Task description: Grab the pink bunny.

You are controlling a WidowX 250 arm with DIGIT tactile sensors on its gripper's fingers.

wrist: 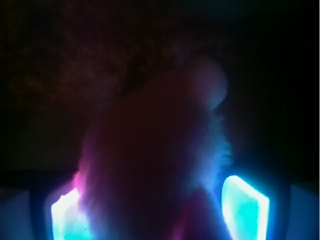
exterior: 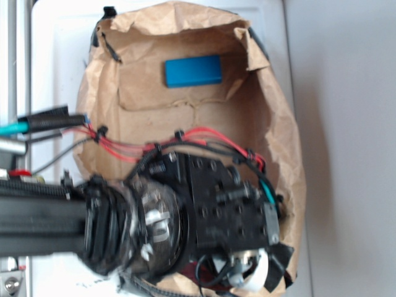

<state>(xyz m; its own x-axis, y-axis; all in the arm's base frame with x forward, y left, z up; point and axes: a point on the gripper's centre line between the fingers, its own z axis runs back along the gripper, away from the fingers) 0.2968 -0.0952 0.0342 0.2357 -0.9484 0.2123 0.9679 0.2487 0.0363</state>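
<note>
Fingers of the gripper (wrist: 160, 210) glow cyan at the bottom of the wrist view, standing apart on either side of the pink bunny (wrist: 155, 160), whose fuzzy body fills the gap between them; whether the pads touch the fur cannot be told in the dim light. The step in hand looks like the final approach before the grasp, and the next move calls for closing the fingers on the plush, then lifting. Outward, the arm reaches down into the near right part of a brown paper bag (exterior: 284, 124), hiding the bunny from the exterior view. A blue block (exterior: 193, 71) lies at the bag's far end, well apart.
</note>
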